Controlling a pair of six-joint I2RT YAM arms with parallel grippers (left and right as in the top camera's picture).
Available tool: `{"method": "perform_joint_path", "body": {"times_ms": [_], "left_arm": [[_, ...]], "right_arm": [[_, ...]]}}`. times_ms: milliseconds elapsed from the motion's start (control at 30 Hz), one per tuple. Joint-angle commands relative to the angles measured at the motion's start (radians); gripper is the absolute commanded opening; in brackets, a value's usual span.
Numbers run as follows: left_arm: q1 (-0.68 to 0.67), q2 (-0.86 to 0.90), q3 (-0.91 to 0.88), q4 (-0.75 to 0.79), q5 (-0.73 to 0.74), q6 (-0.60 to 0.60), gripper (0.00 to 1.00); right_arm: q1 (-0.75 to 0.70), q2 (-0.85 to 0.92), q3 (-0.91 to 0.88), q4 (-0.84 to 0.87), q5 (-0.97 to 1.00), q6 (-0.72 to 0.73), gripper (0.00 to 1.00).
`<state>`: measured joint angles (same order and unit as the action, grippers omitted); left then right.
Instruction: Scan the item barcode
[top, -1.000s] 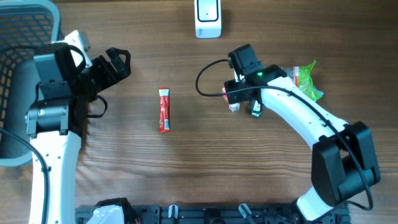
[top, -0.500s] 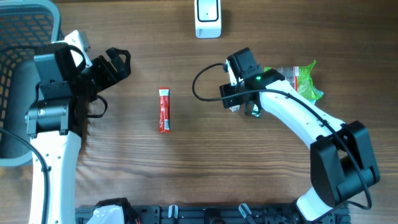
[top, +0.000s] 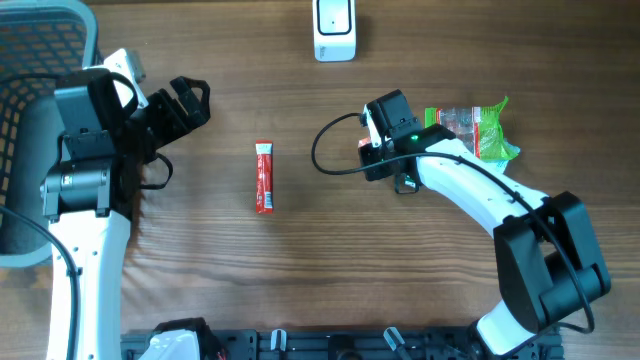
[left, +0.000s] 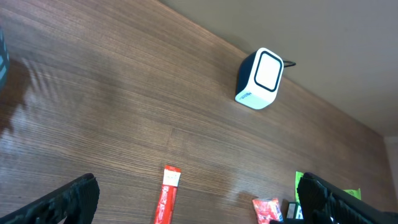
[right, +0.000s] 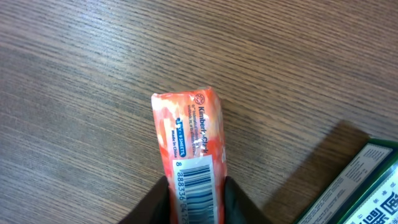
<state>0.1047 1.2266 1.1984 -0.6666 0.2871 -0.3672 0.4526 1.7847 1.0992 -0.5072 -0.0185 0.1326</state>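
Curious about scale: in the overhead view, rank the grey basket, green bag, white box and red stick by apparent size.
1. grey basket, though partly cut off by the frame
2. green bag
3. white box
4. red stick, by far the thinnest

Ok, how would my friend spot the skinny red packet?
Look at the middle of the wooden table. The red stick sachet lies alone there, a little left of the white barcode scanner at the far edge. It is long and thin, unlike the chunky orange tissue pack and green packet on the right.
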Motion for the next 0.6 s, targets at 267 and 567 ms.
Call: {"method": "perform_joint_path", "body": {"times_ms": [267,567], "left_arm": [[0.005,0.004,0.000,0.003,0.015,0.020,1.00],[0.005,0.004,0.000,0.003,0.015,0.020,1.00]], "right_arm": [[0.002,-0.006,-0.013,0.001,-0.001,-0.002,0.44],[0.002,-0.025,0.067,-0.067,-0.001,-0.122,0.71]]}}
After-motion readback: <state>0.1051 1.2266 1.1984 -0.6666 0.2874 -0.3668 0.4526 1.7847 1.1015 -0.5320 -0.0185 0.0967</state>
